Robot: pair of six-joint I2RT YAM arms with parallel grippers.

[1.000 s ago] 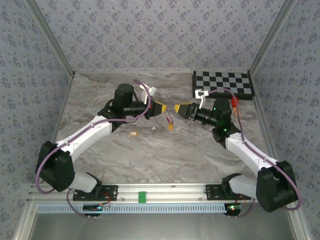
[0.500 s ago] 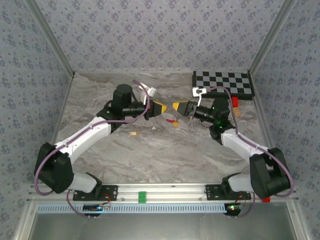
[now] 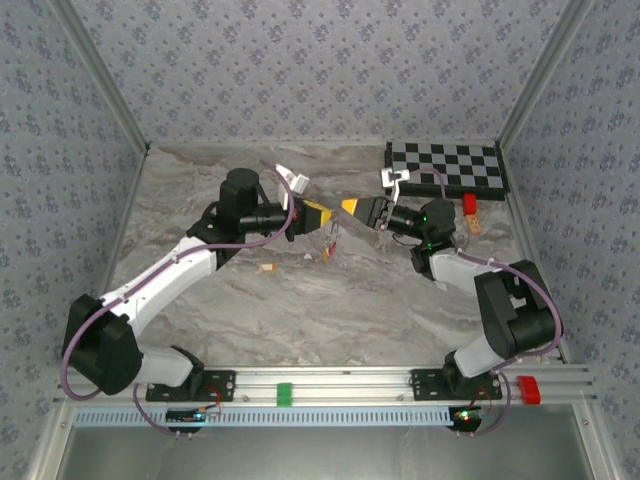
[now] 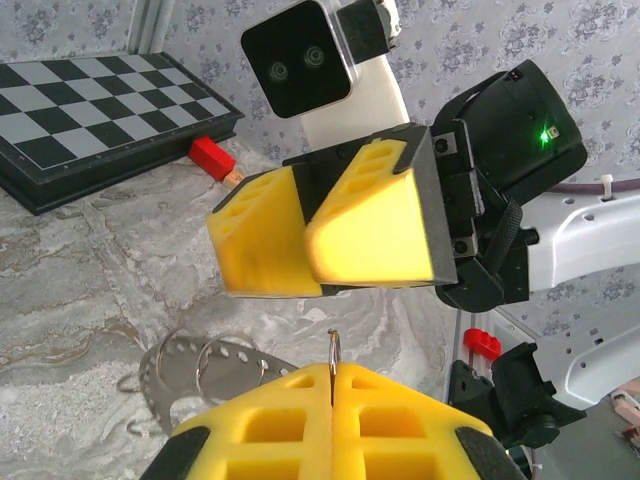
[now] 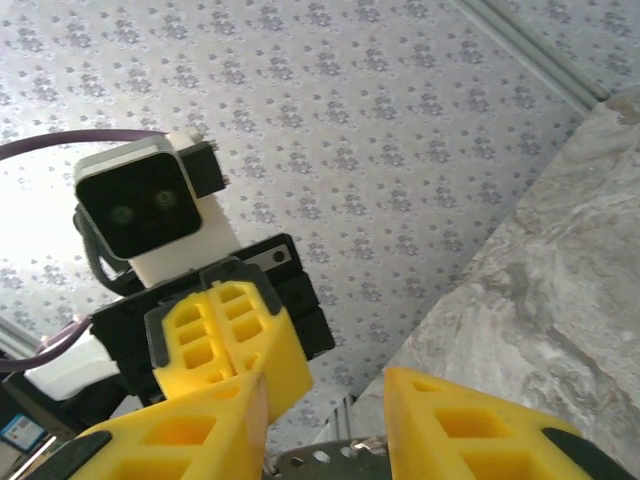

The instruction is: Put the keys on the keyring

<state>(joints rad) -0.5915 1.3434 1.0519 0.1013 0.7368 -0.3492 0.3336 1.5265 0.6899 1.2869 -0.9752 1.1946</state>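
Observation:
My left gripper (image 3: 322, 213) is shut on the keyring (image 4: 333, 352), a thin wire loop that stands edge-on out of the closed yellow tips. From it the red tag (image 3: 333, 233) and the orange-headed key (image 3: 326, 252) hang above the table. A pale tan key (image 3: 267, 268) lies on the marble to the left. My right gripper (image 3: 349, 206) faces the left one tip to tip, just apart, jaws parted. A silvery perforated strip with small rings (image 4: 190, 365) hangs below; it shows low in the gap of the right fingers (image 5: 330, 462), and I cannot tell whether they touch it.
A chessboard (image 3: 445, 165) lies at the back right, with a red block (image 3: 469, 203) and a small tan piece (image 3: 476, 222) just in front of it. Another red block (image 3: 527, 388) sits on the front rail at the right. Patterned walls close three sides.
The right gripper has moved left and back to meet the left gripper, and its jaws have narrowed. The hanging tag and orange key have shifted left. The left gripper stays shut.

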